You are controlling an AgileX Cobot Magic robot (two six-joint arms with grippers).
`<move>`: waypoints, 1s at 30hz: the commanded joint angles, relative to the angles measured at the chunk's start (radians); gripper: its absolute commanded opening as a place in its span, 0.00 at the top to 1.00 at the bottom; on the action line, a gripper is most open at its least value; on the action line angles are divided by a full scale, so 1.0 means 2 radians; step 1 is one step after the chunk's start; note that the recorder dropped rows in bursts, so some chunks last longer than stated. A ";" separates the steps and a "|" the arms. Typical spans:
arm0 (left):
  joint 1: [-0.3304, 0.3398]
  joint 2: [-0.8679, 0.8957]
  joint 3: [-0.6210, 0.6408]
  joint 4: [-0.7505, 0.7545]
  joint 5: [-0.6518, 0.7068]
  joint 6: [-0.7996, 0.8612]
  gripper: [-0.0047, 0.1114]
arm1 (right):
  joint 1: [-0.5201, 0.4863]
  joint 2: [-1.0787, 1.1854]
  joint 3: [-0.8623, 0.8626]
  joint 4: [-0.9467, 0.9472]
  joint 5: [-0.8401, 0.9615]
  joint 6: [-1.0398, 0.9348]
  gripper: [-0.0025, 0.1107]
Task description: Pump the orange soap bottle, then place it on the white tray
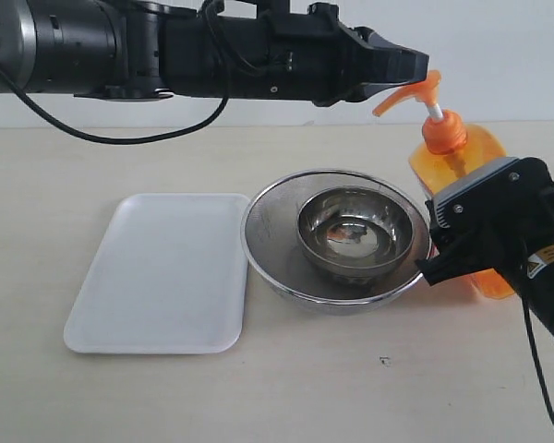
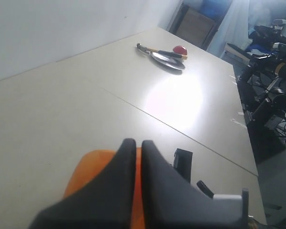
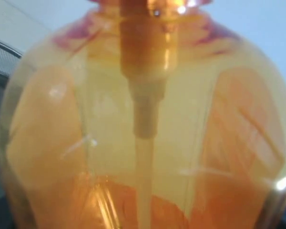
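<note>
Orange bottle [image 1: 460,159] gripped by right gripper [image 1: 457,245] beside bowls [image 1: 286,263]; left gripper [image 1: 423,66], jaws closed, tip at pump head [image 1: 408,96].

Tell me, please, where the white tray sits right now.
In the exterior view the white tray lies flat at the left, right beside the nested steel bowls.

On the table [image 1: 351,388], the tray [image 1: 157,272] lies left, a small bowl [image 1: 351,231] sits inside a larger bowl [image 1: 268,249] just right of it, and the soap bottle [image 1: 457,152] stands behind-right of both, beneath the left gripper [image 1: 415,69].
</note>
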 commanded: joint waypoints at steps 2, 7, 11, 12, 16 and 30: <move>-0.005 0.024 0.010 0.019 -0.020 0.002 0.92 | 0.001 -0.005 -0.002 -0.030 -0.010 0.008 0.98; -0.005 0.027 0.010 0.019 -0.020 0.002 0.92 | 0.001 -0.005 -0.002 -0.030 -0.012 0.010 0.98; -0.005 0.037 0.010 0.019 -0.018 0.002 0.92 | 0.001 -0.005 -0.002 -0.030 -0.013 0.012 0.98; -0.005 0.039 0.010 0.019 -0.018 0.002 0.92 | 0.001 -0.005 -0.002 -0.031 -0.013 0.012 0.98; -0.005 0.042 0.010 0.019 -0.018 0.002 0.92 | 0.001 -0.005 -0.002 -0.032 -0.013 0.012 0.98; 0.023 -0.015 0.010 0.019 -0.015 0.011 0.92 | 0.001 -0.005 -0.002 0.007 -0.017 0.020 0.98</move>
